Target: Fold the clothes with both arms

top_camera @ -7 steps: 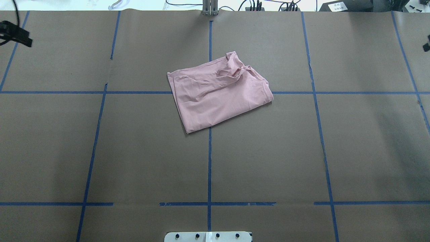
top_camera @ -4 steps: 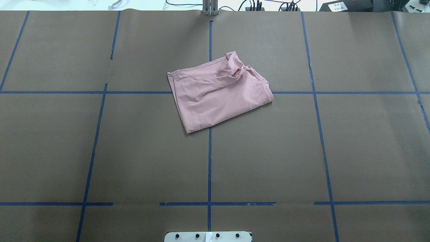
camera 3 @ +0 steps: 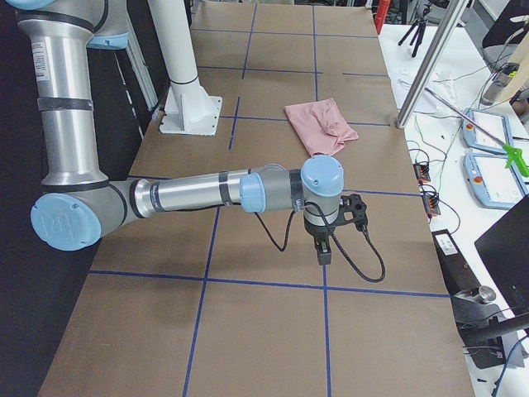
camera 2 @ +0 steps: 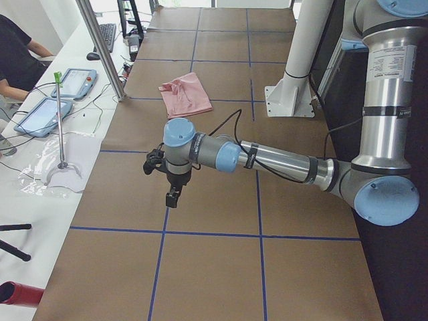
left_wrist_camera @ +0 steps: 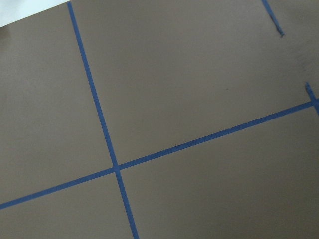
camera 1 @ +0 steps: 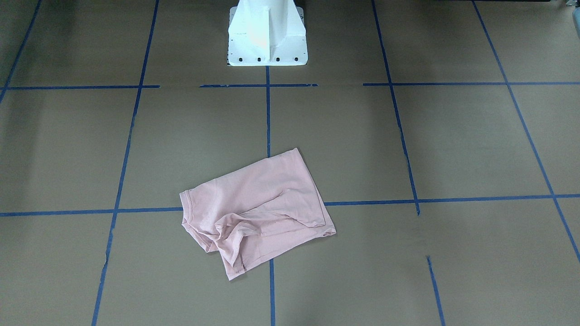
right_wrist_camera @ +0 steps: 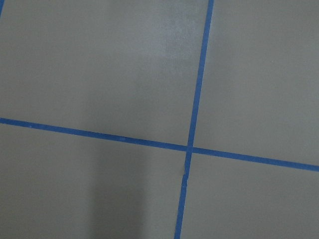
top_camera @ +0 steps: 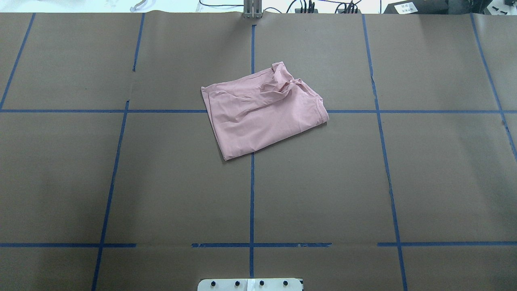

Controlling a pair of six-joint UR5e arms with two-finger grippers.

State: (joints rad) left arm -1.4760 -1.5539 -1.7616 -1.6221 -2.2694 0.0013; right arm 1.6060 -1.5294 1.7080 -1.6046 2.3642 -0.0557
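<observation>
The pale pink T-shirt (top_camera: 262, 115) lies folded into a rough rectangle near the middle of the table, with a bunched sleeve at its far edge. It also shows in the front view (camera 1: 258, 208) and both side views (camera 2: 187, 93) (camera 3: 318, 124). Its print is hidden. The left gripper (camera 2: 172, 197) hangs above the brown paper far out at the table's left end, well away from the shirt. The right gripper (camera 3: 324, 252) hangs the same way at the right end. I cannot tell whether either is open or shut. Both wrist views show only paper and blue tape.
Brown paper (top_camera: 161, 182) with blue tape grid lines covers the table. The white pedestal base (camera 1: 266, 40) stands at the robot's side. A metal post (camera 2: 100, 47) and a bench with tablets (camera 2: 73, 83) line the far edge, and a person sits there.
The black gripper tips seen at the overhead view's left and right edges one second ago have moved out of that view. The shirt has not moved.
</observation>
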